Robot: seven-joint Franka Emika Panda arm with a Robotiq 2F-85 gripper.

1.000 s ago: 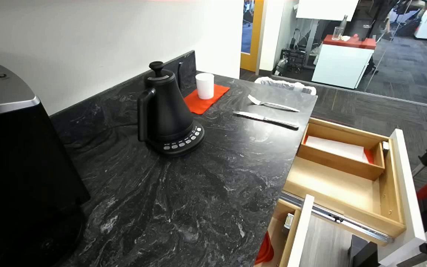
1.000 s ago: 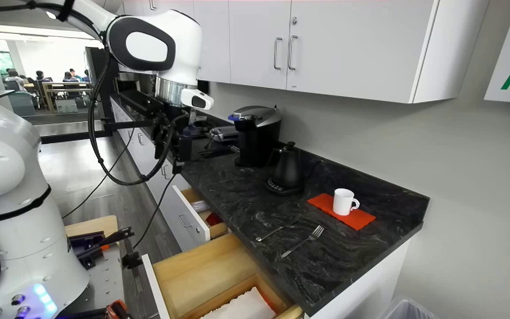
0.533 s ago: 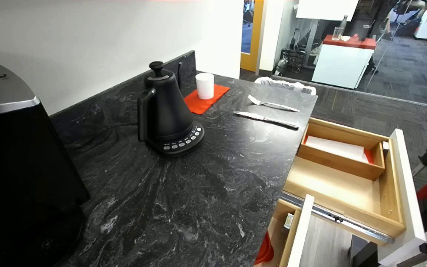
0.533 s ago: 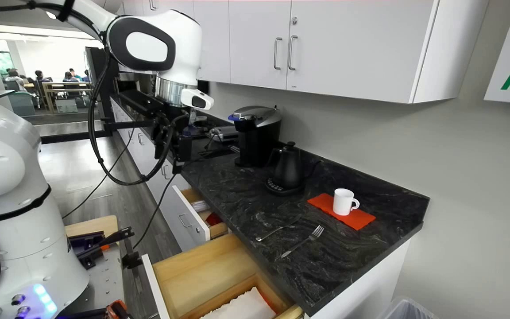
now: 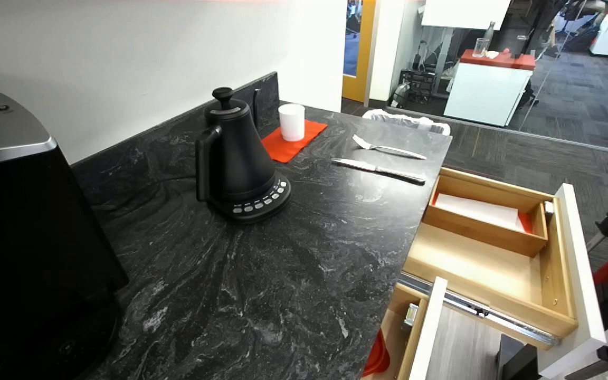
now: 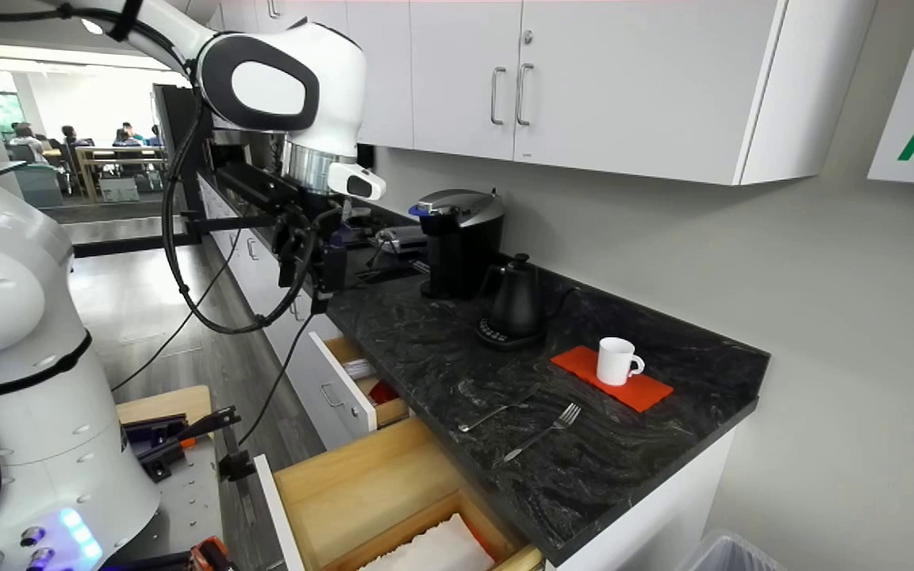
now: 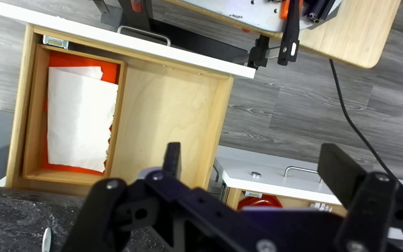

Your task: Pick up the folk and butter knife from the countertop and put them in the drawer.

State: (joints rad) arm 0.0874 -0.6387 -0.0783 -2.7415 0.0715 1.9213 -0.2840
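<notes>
The fork [image 5: 386, 149] and the butter knife [image 5: 377, 169] lie side by side, apart, on the dark countertop [image 5: 304, 253] near its front edge. In an exterior view the fork [image 6: 546, 432] is closer to the counter's end than the knife [image 6: 497, 415]. The drawer [image 5: 483, 261] is pulled open below them. My gripper [image 7: 253, 152] is open and empty. In the wrist view it hangs above the right side of the drawer [image 7: 168, 105] and a second drawer. A silver cutlery end [image 7: 47, 240] shows there; I cannot tell which piece it is.
A wooden box with white paper [image 7: 82, 119] sits inside the drawer. A second open drawer holds a red item [image 7: 260, 201]. On the countertop stand a black kettle [image 5: 240, 153], a coffee machine [image 6: 461, 246] and a white mug [image 6: 614, 362] on a red napkin [image 6: 647, 391].
In an exterior view the arm and gripper have shifted slightly to the right in the last half second. The cutlery and drawers have not moved.
</notes>
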